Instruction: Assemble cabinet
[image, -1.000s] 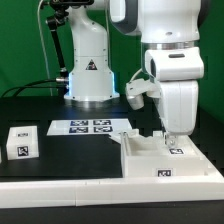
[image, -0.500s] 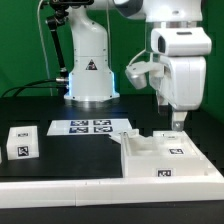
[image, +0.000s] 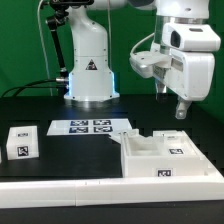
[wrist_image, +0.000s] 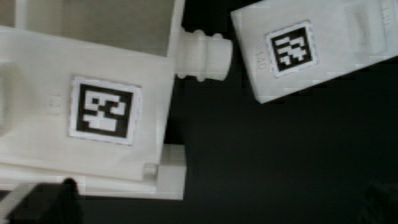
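My fingers (image: 180, 108) hang above the blocky, tagged white plastic cabinet (image: 160, 155) by the black desk's (image: 70, 150) camera-side edge. I cannot tell whether they are parted.

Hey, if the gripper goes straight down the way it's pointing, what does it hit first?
Most likely the cabinet: the gripper points down over its tagged top at the exterior view's right. Depth is unclear, so it could pass behind.

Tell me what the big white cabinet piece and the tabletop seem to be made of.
The cabinet: probably hard plastic, matte white, judging by its blocky moulded edges; it carries printed square tags. The table: a black matte surface, perhaps cloth or a mat.
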